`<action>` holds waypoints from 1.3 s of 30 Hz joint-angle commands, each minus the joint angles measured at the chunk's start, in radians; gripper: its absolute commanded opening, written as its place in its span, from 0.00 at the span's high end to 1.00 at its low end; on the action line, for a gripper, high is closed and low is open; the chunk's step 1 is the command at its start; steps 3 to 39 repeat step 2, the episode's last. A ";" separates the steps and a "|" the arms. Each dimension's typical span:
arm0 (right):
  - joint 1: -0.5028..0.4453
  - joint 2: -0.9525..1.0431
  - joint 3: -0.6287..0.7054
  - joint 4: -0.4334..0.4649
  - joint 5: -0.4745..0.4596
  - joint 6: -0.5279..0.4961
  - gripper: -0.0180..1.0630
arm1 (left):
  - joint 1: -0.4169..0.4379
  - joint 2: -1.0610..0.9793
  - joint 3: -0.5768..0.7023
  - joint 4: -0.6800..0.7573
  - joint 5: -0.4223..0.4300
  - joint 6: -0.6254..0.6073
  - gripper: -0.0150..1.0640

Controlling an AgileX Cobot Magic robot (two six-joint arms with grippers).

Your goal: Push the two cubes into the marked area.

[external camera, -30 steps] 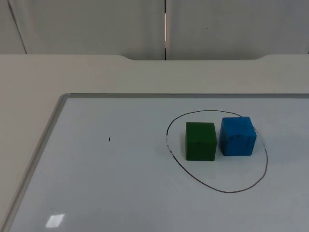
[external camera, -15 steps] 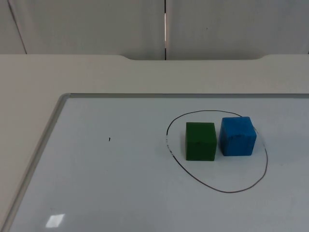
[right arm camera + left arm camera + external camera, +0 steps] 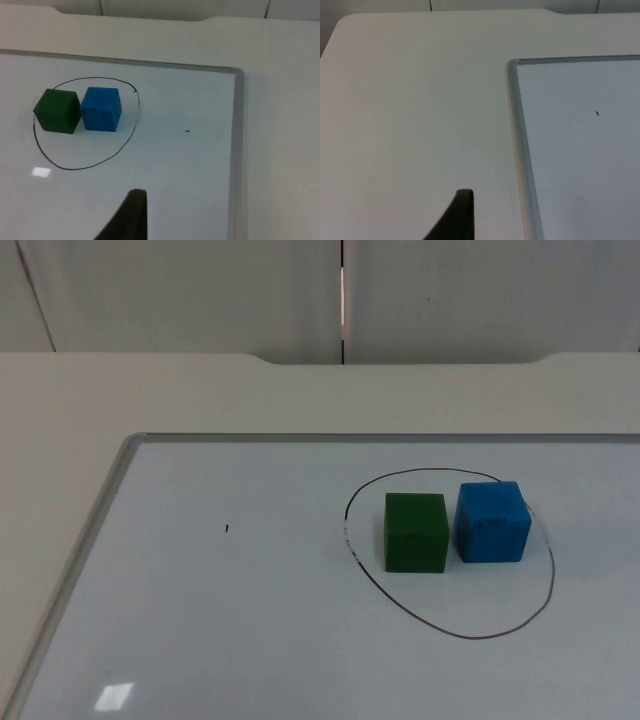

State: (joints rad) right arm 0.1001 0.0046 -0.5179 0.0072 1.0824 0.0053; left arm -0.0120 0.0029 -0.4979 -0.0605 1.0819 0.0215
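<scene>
Green cube [image 3: 416, 532] and blue cube [image 3: 491, 522] sit side by side, nearly touching, both inside the drawn ring [image 3: 452, 631] on the whiteboard [image 3: 230, 640]. Left gripper [image 3: 456, 220] hangs over bare bench [image 3: 415, 110] beside the whiteboard's edge; right gripper [image 3: 128, 217] above the whiteboard, well apart from the ring. Jaws' state: cannot tell for either

We are seeing a green cube [image 3: 416, 531] sitting flat on the whiteboard, inside the marked area [image 3: 449, 629], a thin dark hand-drawn loop. A blue cube [image 3: 491, 522] is sitting just beside it, on its right in the top view, a narrow gap showing between them. The blue cube is lying close to the loop's line at its far right corner; whether it is touching the line we cannot tell. Both cubes are resting upright in the loop's far part.
</scene>
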 commanded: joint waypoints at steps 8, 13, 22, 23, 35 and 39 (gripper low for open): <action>-0.037 -0.005 0.002 -0.001 -0.004 0.002 0.01 | 0.002 -0.003 0.005 0.006 -0.008 0.000 0.01; -0.037 -0.005 0.002 -0.001 -0.004 0.002 0.01 | 0.002 -0.003 0.005 0.006 -0.008 0.000 0.01; -0.037 -0.005 0.002 -0.001 -0.004 0.002 0.01 | 0.002 -0.003 0.005 0.006 -0.008 0.000 0.01; -0.037 -0.005 0.002 -0.001 -0.004 0.002 0.01 | 0.002 -0.003 0.005 0.006 -0.008 0.000 0.01; -0.037 -0.005 0.002 -0.001 -0.004 0.002 0.01 | 0.002 -0.003 0.005 0.006 -0.008 0.000 0.01; -0.037 -0.005 0.002 -0.001 -0.004 0.002 0.01 | 0.002 -0.003 0.005 0.006 -0.008 0.000 0.01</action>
